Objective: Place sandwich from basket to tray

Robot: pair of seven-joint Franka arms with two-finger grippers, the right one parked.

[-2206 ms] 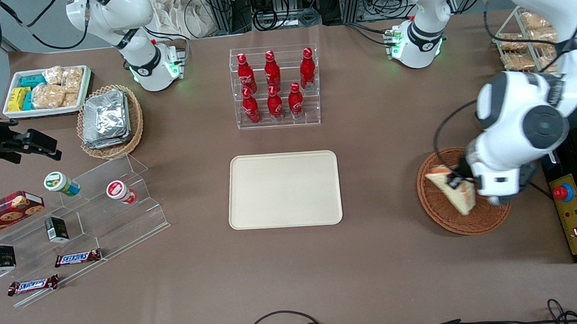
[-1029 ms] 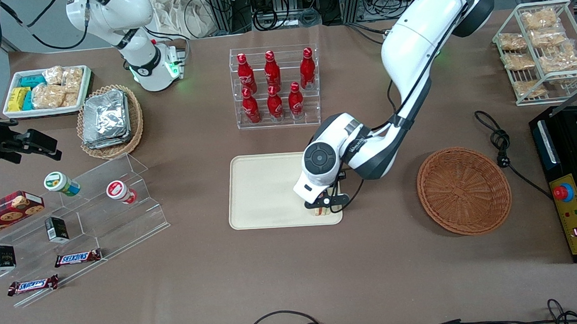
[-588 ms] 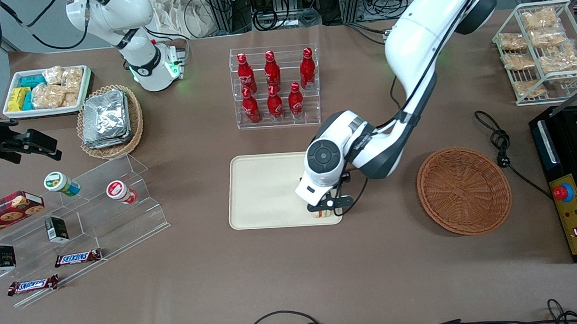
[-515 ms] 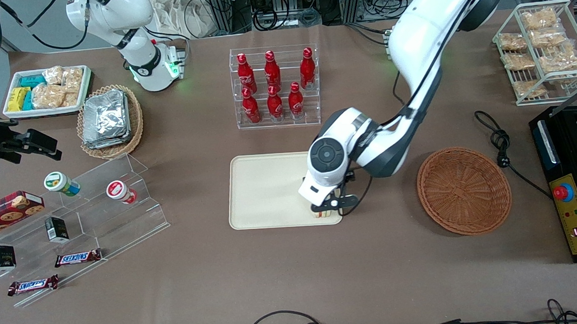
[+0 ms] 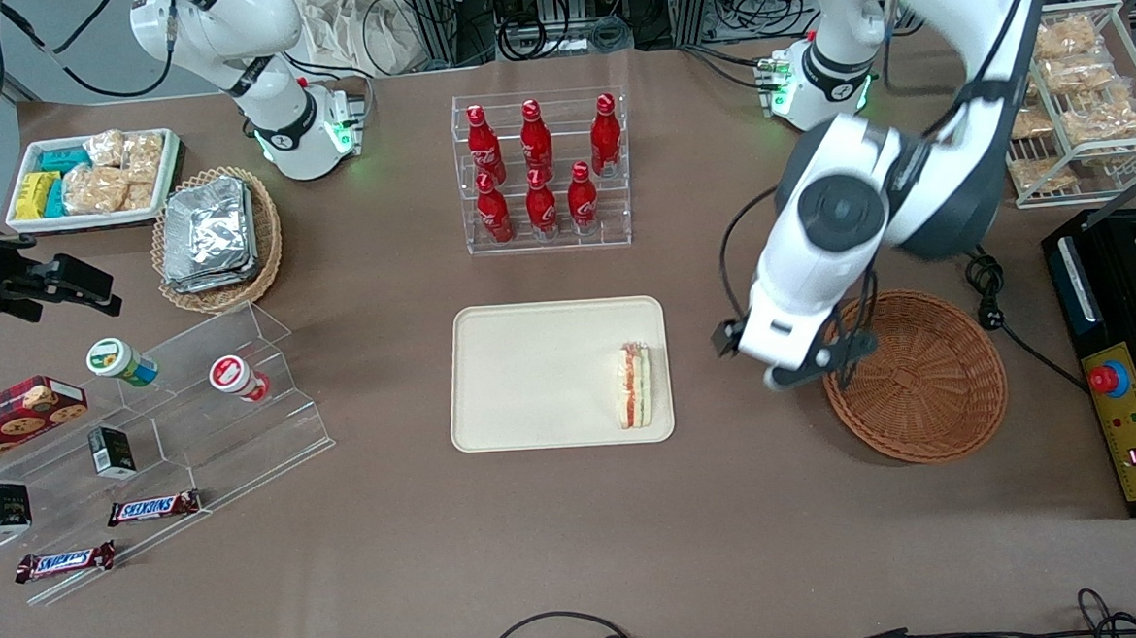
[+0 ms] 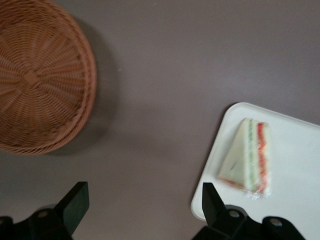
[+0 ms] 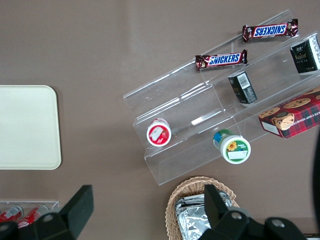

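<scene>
Front view: the sandwich lies on the tray, at its edge nearest the empty basket. The gripper hovers between tray and basket, fingers spread and empty.

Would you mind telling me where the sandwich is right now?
The sandwich lies on the tray, at its edge nearest the basket. The open claw hovers between tray and basket.

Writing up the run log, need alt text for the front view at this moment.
A sandwich lies on the cream tray, at its edge toward the working arm's end of the table. The left arm's gripper, fingers open and holding nothing, hangs above the table between the tray and the empty round brown basket.
</scene>
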